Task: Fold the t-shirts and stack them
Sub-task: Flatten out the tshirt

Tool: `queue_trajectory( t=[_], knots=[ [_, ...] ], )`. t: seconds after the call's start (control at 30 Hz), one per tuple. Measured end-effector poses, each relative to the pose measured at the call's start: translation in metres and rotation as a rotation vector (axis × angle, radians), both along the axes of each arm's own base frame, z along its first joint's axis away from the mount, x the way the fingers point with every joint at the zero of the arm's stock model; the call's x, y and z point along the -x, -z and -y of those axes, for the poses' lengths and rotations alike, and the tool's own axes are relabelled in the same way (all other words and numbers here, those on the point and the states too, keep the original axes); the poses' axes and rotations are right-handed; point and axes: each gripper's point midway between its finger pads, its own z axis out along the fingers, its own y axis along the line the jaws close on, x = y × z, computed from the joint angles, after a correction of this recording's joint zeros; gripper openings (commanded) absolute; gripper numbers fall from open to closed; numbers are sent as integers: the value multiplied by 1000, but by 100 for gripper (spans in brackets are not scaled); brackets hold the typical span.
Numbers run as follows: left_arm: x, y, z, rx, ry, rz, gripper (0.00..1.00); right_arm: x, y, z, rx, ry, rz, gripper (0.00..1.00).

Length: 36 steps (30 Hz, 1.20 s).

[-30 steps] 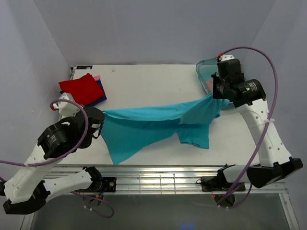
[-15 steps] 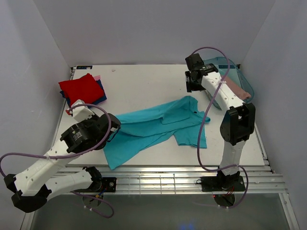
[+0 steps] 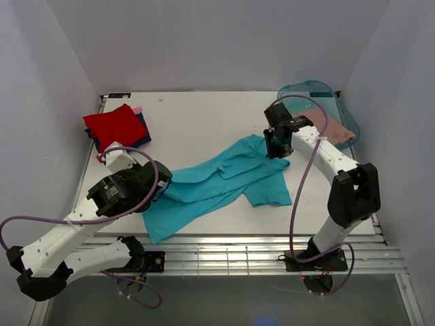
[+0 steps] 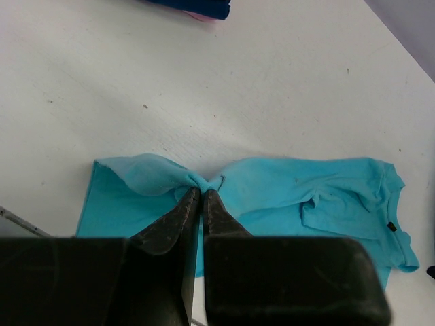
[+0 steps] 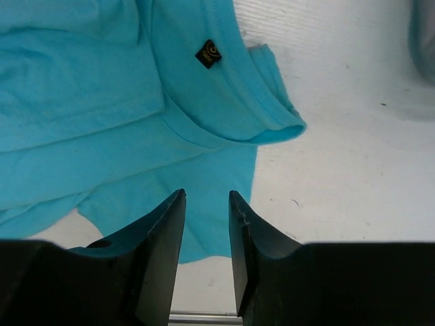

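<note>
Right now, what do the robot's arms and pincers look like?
The left arm and right arm are white tubes joined by chunky, round black joints. A thin purple cable loops along each one. The left pincer and right pincer each have two dark, tapering fingers on a black block.

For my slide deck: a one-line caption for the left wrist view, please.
Left claw pinching a bunched fold of the teal t-shirt on the white table.
</note>
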Motion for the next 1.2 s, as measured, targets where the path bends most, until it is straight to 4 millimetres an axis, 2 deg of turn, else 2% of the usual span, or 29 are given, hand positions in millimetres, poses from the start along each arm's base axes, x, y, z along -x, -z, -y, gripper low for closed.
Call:
queue_trajectory(
  t=[0.2,0.3,0.6,1.0,1.03,1.13,1.17,1.2],
  knots=[
    [0,3,6,6,20,-20,14,-5,47,-23,-49,-45,-134,43],
    [0,4,9,17,28,-26,14,-16,62,-34,-65,-59,-170,43],
    [4,0,5,42,33,-12,14,-33,72,-46,-80,-88,-181,43],
    [6,-2,-2,28,23,-2,16,-29,99,-48,-71,-92,-249,38],
    [6,-2,-2,28,22,-1,16,-29,99,-48,-71,-92,-250,37],
    [6,-3,-3,29,20,5,17,-30,100,-49,-70,-97,-246,21],
    [6,-4,-3,29,19,6,16,-30,100,-49,-71,-98,-245,9],
    [6,-4,-3,30,18,7,16,-31,100,-49,-71,-99,-245,8]
  ],
)
